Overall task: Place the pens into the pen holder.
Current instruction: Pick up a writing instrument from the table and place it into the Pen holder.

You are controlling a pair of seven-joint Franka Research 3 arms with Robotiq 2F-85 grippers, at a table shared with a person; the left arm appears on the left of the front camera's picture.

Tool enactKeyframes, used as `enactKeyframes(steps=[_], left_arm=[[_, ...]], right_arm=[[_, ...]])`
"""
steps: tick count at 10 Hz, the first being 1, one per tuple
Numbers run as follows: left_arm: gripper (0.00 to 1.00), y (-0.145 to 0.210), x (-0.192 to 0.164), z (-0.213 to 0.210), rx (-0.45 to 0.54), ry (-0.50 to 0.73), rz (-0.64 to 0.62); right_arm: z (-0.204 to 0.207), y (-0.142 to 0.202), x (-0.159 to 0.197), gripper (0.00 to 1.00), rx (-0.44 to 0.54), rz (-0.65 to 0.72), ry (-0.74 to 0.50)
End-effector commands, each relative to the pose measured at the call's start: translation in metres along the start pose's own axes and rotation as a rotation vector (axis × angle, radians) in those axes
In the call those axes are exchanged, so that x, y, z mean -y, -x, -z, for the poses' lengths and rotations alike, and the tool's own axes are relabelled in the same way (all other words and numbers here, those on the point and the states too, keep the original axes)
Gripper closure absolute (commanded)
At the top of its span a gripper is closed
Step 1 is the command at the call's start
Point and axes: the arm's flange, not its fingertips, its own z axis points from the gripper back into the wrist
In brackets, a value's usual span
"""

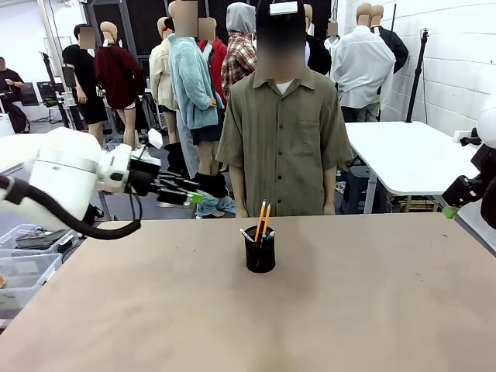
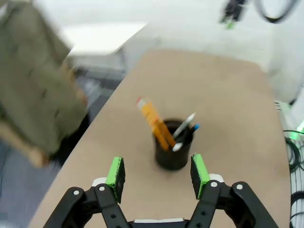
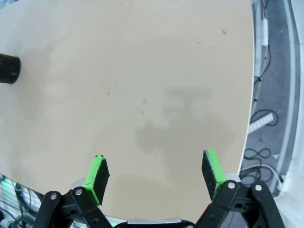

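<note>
Brown and bare, the worktop (image 1: 155, 310) stretches across to a person in an olive shirt (image 1: 283, 139) standing at its far edge. Near the middle, toward that far side, stands the pen holder (image 1: 260, 254), a small black cup, upright. Out of it lean the pens (image 1: 262, 221): two yellow-orange pencil-like sticks tilted together, one tipped red, beside a whitish-grey one and another with a blue tip. The left gripper (image 2: 157, 175) hangs high in the air, well off to the left of the cup, its green-padded fingers (image 2: 115, 174) spread wide with nothing between them. The right gripper (image 3: 156, 173) hovers well off toward the worktop's right edge, fingers likewise wide apart and empty.
</note>
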Motion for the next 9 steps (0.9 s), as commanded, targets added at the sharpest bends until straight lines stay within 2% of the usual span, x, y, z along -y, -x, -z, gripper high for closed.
enactKeyframes(steps=[1, 3, 4, 5, 6, 9], left_arm=[[0.28, -0.009, 0.027, -0.024, -0.129, -0.137, -0.178], [0.28, -0.007, 0.043, -0.058, -0.212, -0.243, -0.243], [0.28, -0.004, 0.044, -0.067, -0.209, -0.26, -0.257], [0.28, 0.0, 0.042, -0.07, -0.185, -0.283, -0.253], [0.28, 0.004, 0.035, -0.056, -0.192, -0.275, -0.226], [0.28, 0.004, 0.035, -0.056, -0.192, -0.275, -0.226]], right_arm=[[0.004, 0.001, -0.002, 0.02, 0.004, -0.001, 0.026], [0.004, 0.001, -0.002, 0.02, 0.004, -0.001, 0.026], [0.004, 0.001, -0.002, 0.02, 0.004, -0.001, 0.026], [0.004, 0.001, -0.002, 0.02, 0.004, -0.001, 0.026], [0.004, 0.001, -0.002, 0.02, 0.004, -0.001, 0.026], [0.004, 0.001, -0.002, 0.02, 0.004, -0.001, 0.026]])
